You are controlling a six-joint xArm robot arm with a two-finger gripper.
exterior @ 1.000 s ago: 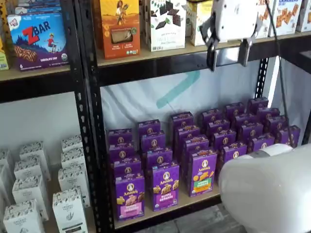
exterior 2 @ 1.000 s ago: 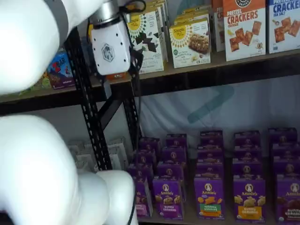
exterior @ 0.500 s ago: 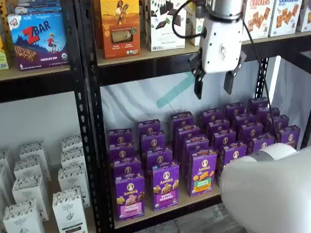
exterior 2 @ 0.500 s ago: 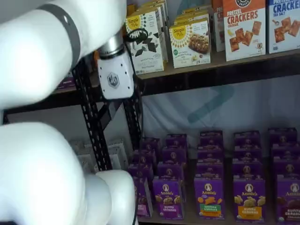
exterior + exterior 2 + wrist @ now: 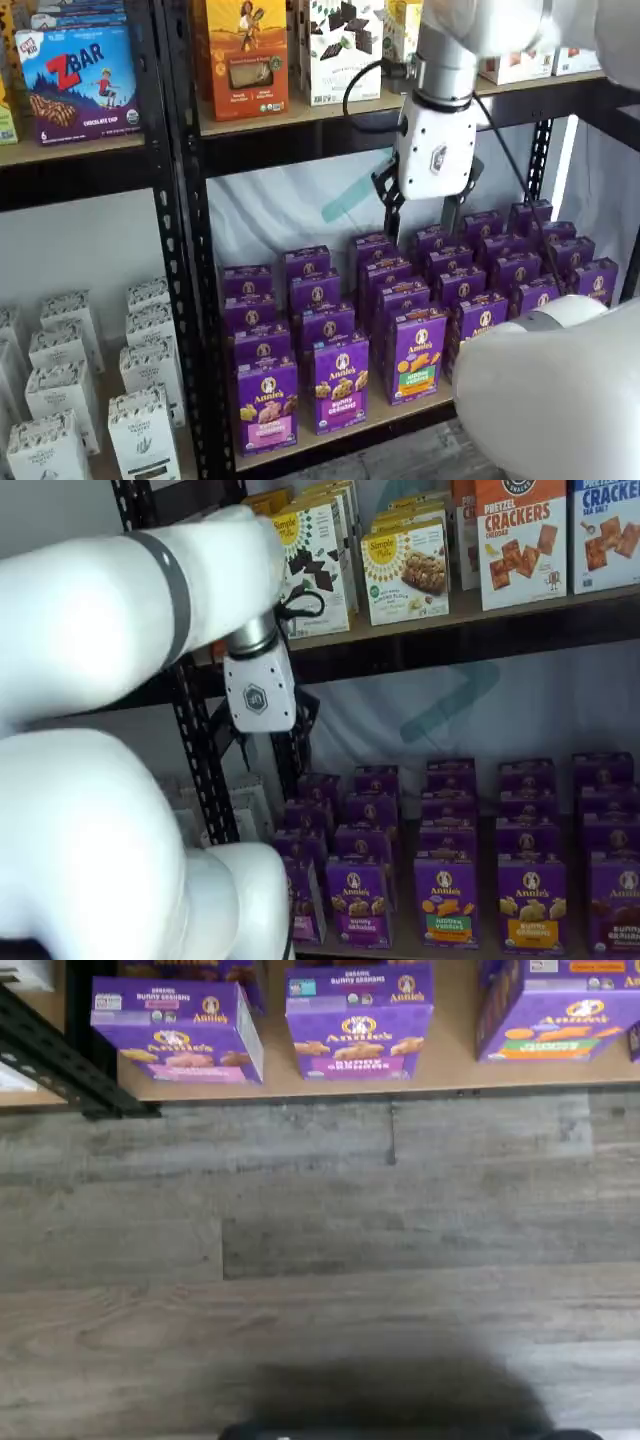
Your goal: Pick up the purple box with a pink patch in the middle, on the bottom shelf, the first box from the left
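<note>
Nothing is grasped yet: the white-bodied, black-fingered tool, fingers spread and empty, hangs well above the upright purple pink-banded carton.

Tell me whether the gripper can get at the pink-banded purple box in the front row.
Probably yes. The gripper hangs open above the back rows, holding nothing. The purple box stands at the front edge of the bottom shelf, nothing before or above it; another carton stands close beside it.

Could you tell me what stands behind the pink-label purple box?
Behind the purple box stands a row of similar purple boxes running to the back of the shelf. Their lower fronts are covered.
</note>
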